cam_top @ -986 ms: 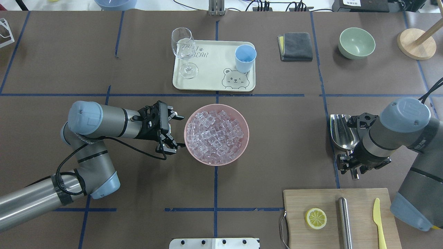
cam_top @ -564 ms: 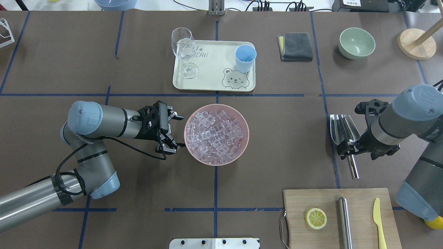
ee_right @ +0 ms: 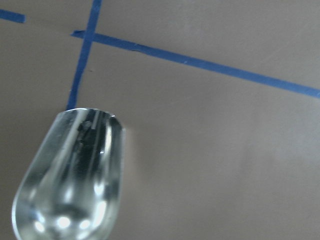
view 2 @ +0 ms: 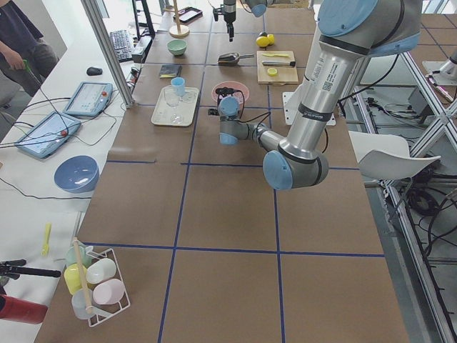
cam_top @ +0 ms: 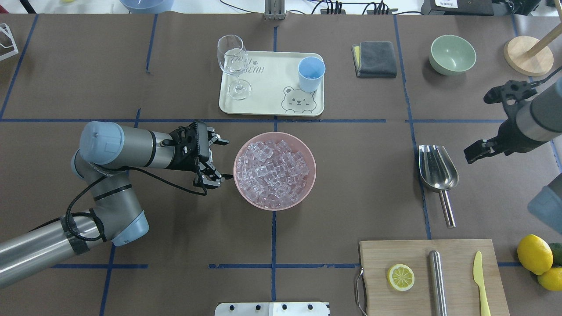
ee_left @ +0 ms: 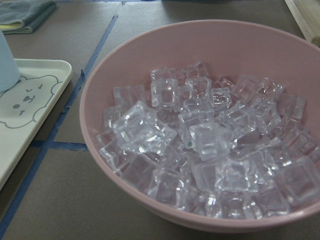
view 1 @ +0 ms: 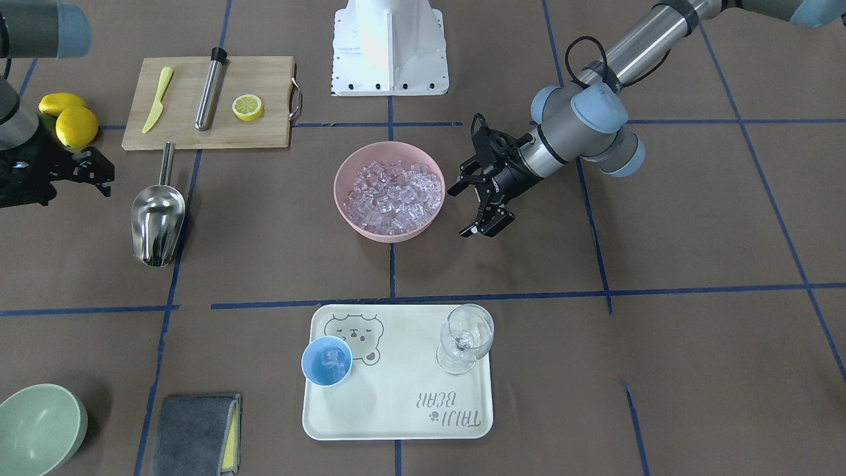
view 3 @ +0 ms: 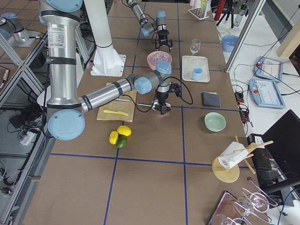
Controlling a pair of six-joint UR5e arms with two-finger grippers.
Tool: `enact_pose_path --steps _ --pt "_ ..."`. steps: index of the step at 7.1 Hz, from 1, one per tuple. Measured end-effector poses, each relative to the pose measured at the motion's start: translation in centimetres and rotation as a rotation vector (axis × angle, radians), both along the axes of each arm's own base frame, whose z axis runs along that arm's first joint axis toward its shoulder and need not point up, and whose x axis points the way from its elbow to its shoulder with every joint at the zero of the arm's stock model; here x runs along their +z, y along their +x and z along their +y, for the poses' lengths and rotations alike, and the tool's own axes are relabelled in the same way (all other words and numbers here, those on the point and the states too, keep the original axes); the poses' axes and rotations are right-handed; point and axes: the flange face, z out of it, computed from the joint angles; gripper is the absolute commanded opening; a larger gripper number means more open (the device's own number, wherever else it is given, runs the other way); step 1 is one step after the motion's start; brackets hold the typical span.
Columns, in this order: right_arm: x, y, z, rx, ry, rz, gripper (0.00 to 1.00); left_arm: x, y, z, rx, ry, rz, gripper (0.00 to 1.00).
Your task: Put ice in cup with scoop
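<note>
The ice fills a pink bowl at the table's middle; it also shows in the front view and close up in the left wrist view. My left gripper is open and empty, just left of the bowl's rim, also seen in the front view. The steel scoop lies alone on the table at the right, trough away from me. My right gripper is open and empty, raised to the right of the scoop. The light-blue cup stands on the tray; something clear shows inside it.
A cream tray holds the cup and a wine glass. A grey cloth, a green bowl and a wooden stand are at the back right. A cutting board with a lemon slice, steel cylinder and yellow knife is front right, with lemons beside it.
My right gripper has left the scoop's handle and moved up and away to the right; the scoop stays on the table. My left gripper has drawn back slightly from the bowl.
</note>
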Motion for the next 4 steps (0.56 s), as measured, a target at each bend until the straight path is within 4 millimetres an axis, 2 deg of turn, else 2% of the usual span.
enact_pose_path --steps 2,3,4 --pt "4.2 7.4 -2.4 -0.057 0.053 -0.007 1.00 2.8 -3.7 -2.1 -0.056 -0.027 -0.039 0.99" --pt "6.5 11.5 -2.2 -0.065 0.064 -0.013 1.00 4.7 -6.5 -3.8 -0.090 -0.047 -0.067 0.99" --pt "8.8 15.5 -0.9 -0.066 0.071 -0.014 1.00 6.8 -9.8 -5.6 -0.117 -0.066 -0.111 1.00"
